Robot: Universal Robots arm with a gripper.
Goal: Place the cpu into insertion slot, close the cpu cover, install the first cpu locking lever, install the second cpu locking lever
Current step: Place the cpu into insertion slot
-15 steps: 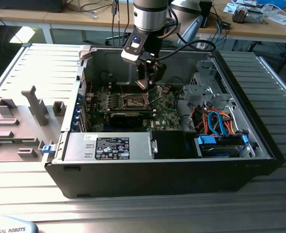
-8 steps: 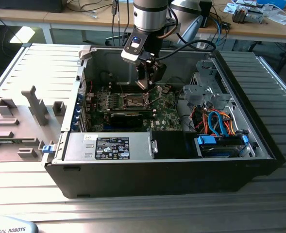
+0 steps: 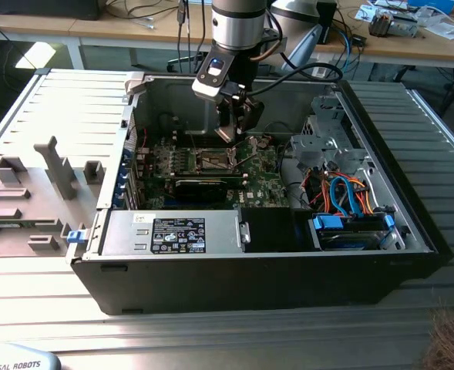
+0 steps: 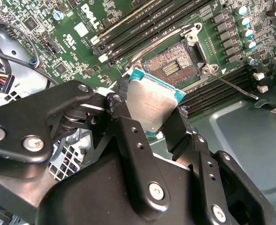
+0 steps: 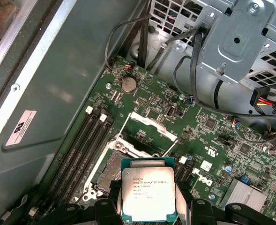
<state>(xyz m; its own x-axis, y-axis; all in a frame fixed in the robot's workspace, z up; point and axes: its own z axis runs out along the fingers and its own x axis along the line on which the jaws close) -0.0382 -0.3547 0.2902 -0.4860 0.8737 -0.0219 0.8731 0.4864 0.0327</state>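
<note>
Black end effector (image 4: 149, 113) clamps the cpu (image 5: 148, 194) by two edges above the open insertion slot (image 4: 171, 66)

This looks like a robotics lab or test workshop. In the exterior view an open desktop computer case (image 3: 250, 285) lies on a ribbed metal table (image 3: 72, 92), its green motherboard (image 3: 261, 185) bare, and a robot arm (image 3: 238, 23) comes down into it from the top centre. Grey moulded fixtures (image 3: 57, 166) stand on the table at the frame's left. Along the top edge run wooden workbenches (image 3: 157, 29) strewn with cables (image 3: 146, 9) and, at upper right, what seem to be loose parts and papers (image 3: 400, 19).
</note>
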